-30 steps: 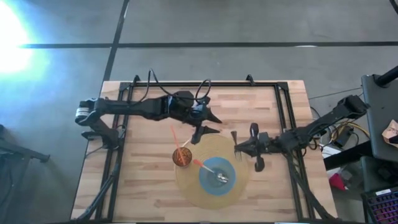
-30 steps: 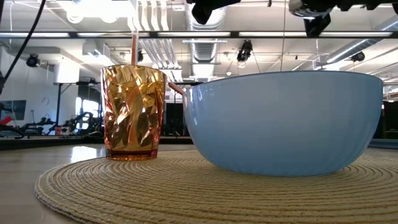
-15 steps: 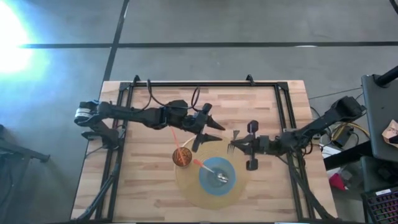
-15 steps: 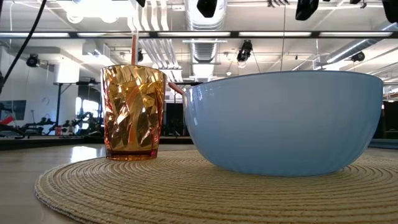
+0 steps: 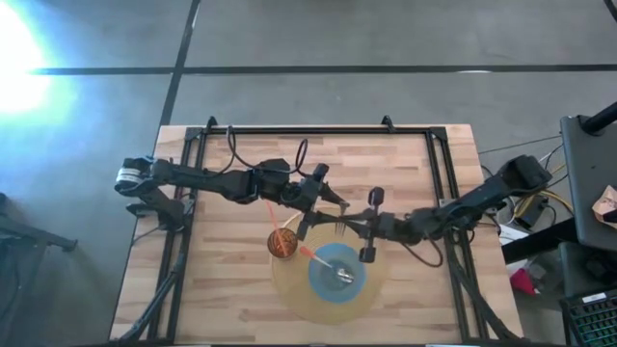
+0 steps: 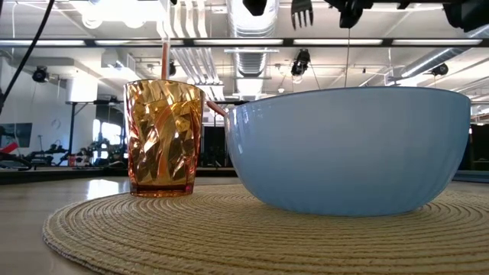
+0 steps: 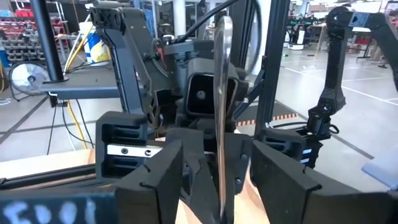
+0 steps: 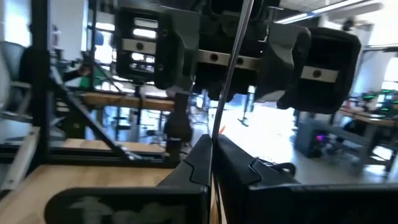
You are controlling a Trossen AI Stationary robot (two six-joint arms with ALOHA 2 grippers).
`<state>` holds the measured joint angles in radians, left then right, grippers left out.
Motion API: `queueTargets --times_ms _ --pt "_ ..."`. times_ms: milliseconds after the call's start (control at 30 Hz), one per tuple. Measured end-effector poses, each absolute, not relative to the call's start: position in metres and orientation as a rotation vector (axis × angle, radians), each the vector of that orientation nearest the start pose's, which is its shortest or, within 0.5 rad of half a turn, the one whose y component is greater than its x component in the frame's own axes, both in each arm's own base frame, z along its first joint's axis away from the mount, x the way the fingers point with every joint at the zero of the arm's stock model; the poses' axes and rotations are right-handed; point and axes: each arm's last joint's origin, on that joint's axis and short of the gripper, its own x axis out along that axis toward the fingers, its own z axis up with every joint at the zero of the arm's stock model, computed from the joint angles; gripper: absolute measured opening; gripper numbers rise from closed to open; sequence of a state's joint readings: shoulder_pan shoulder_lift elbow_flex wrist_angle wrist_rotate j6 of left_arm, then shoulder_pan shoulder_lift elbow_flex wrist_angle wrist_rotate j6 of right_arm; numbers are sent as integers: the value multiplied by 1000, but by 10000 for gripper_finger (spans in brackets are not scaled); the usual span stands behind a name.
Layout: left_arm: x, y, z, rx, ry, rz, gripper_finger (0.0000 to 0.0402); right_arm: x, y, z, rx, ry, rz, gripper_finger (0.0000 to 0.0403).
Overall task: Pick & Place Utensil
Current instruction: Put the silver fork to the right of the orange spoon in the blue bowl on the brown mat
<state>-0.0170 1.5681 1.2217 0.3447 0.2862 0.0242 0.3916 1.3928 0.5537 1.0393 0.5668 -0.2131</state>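
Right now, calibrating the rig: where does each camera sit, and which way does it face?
High: overhead, straight down on the table; both arms show.
Low: table-top height, level across at the bowl; fork overhead.
Left wrist: forward past left gripper at the fork.
Right wrist: forward past right gripper, along the fork it holds.
Both wrist views share the fork.

Amber faceted cup (image 6: 164, 137), pale blue bowl (image 6: 348, 149), tan woven mat (image 6: 229, 233)

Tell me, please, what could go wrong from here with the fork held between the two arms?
The fork sits between the open left gripper and the right gripper, above the mat; a mistimed handover might drop it. The grippers are close and could collide beside the cup.
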Motion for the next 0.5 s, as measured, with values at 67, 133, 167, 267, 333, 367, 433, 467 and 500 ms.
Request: queueTargets --times_ms 67,133,167,267,333,367,433,467,500 --pt "365 -14 341 22 -1 -301 175 260 90 240 -124 -155 -211 8" --pt "365 -14 340 18 3 -302 163 261 90 240 -126 -155 -215 8" --pt "365 -14 340 18 5 -302 154 261 90 240 -126 -154 -215 8" --pt "365 -14 339 16 16 -302 124 259 90 239 -119 -152 -216 8" --pt "365 -14 339 15 19 -302 100 259 89 240 -117 -152 -230 8" --pt "365 -14 339 15 18 -302 87 259 89 240 -119 -152 -231 8" --pt "365 -14 339 17 19 -301 61 258 89 240 -120 -153 -231 8" --pt "365 -14 338 17 20 -301 48 258 89 240 -120 -153 -231 8" --pt "365 -14 338 17 21 -301 36 258 89 240 -121 -152 -230 8"
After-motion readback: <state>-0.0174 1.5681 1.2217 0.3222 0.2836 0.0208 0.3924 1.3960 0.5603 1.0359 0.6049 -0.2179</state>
